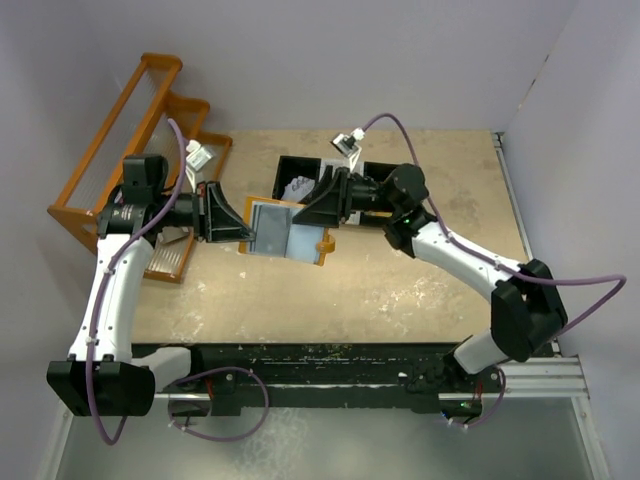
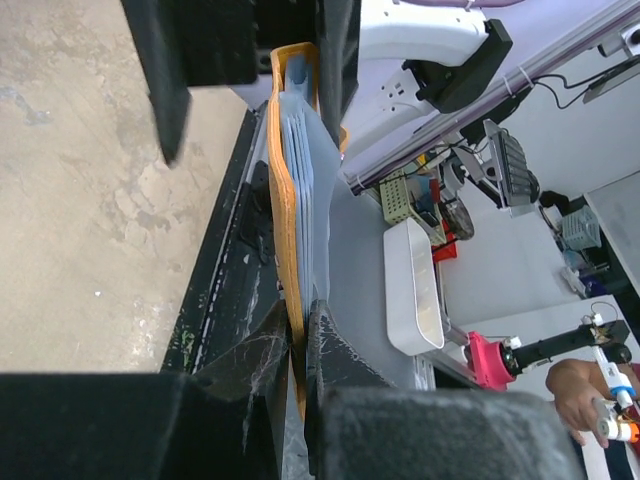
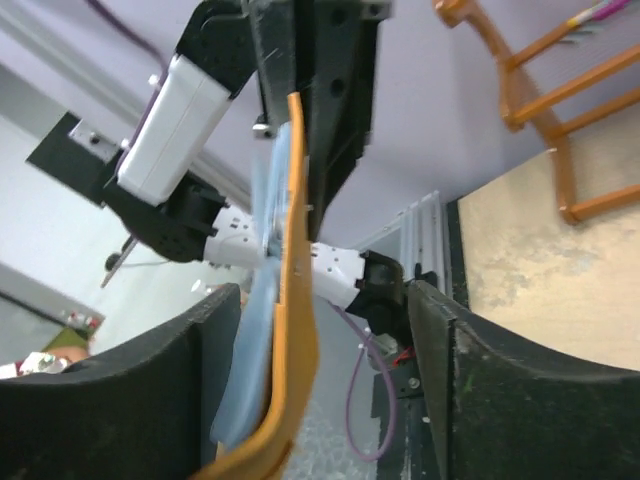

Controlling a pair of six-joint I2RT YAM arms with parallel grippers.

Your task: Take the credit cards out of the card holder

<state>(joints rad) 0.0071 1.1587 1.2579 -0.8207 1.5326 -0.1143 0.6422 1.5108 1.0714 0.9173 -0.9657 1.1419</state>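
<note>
We saw the card holder spread open over the desk. Its left edge was pinched tight in the left tool. The right tool straddled its right edge, fingers wide, not touching. A black tray was just behind the holder, an orange rack well left. We couldn't make out separate cards.

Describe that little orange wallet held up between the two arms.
The card holder is a tan-orange, leather-looking bifold, spread open, pale blue-grey inner panels facing up, a snap tab on its right edge. It appears held above the table. The left claw pinches one end shut; the right claw stands open around the other end, not clearly touching.
</note>
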